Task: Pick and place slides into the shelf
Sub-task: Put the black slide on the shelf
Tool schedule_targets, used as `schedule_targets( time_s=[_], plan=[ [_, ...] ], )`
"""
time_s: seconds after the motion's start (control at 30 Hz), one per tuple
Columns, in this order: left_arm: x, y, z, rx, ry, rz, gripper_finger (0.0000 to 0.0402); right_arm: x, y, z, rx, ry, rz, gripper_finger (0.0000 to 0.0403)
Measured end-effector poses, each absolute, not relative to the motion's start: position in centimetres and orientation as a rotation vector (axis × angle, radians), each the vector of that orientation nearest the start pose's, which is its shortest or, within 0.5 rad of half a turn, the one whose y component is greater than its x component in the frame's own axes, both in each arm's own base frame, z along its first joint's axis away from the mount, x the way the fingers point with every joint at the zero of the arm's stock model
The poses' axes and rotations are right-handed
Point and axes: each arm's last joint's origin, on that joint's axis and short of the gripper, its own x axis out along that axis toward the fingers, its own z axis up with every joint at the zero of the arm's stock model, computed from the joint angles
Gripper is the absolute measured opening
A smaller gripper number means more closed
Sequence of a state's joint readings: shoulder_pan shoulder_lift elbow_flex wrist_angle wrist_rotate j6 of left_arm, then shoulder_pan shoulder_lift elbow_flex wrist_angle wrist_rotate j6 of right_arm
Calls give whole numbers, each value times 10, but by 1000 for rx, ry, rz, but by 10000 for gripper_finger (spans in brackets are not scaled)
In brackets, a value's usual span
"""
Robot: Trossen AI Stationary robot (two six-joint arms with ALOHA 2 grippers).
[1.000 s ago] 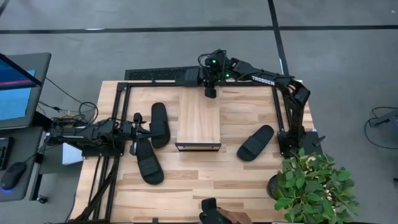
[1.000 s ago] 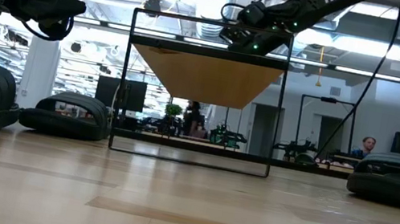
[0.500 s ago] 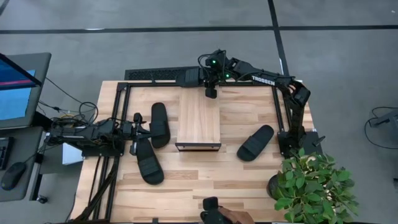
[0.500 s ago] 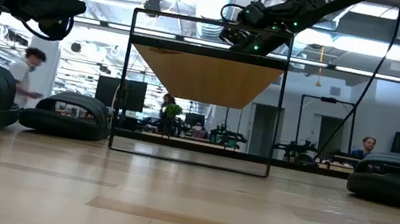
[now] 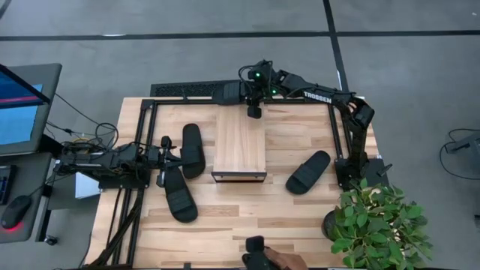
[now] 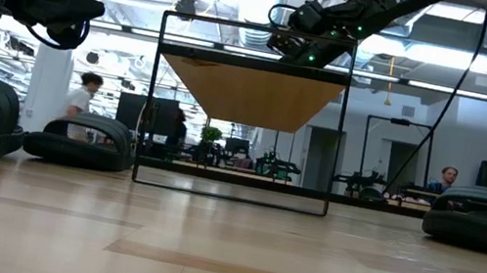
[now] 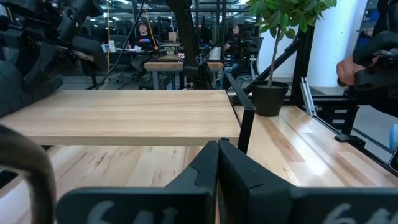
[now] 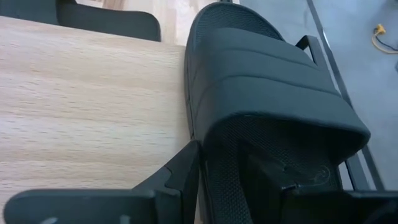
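The light-wood shelf [image 5: 238, 146] stands mid-table. Three black slides lie flat on their soles on the table: two left of the shelf [image 5: 193, 150] [image 5: 180, 193] and one to its right [image 5: 308, 172]. Another slide [image 8: 273, 81] is in my right gripper [image 5: 253, 111], which is shut on it at the shelf's far end, about level with the shelf top [image 8: 81, 93]. In the low view this gripper [image 6: 303, 47] shows above the shelf [image 6: 250, 88]. My left gripper [image 7: 217, 155] is shut and level at the table's left, close to the two left slides. My right gripper holds the slide by its heel end [image 8: 230, 155], pinched between the two fingers. One finger [image 8: 183, 165] is at the sole's side next to the shelf top, the other [image 8: 273, 177] on the footbed. The slide reaches away from the fingers, strap up, beside the shelf's far end.
A dark frame rail [image 5: 180, 90] runs along the table's far edge. A potted plant [image 5: 375, 225] stands at the near right corner. A person's hand [image 5: 281, 260] holding a dark thing shows at the near edge. A monitor [image 5: 22, 105] stands left of the table.
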State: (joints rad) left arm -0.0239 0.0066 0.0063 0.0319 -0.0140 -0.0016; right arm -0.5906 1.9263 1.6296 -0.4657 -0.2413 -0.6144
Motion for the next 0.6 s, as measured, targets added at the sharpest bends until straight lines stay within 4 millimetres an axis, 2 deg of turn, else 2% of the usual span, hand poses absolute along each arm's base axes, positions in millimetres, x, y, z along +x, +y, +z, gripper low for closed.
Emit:
schedule_targets(
  time_s=[0.6],
  plan=[
    [98,-2,168,-4,-32,-10,0,363,-236,271,-336,805,-155,101]
  ],
)
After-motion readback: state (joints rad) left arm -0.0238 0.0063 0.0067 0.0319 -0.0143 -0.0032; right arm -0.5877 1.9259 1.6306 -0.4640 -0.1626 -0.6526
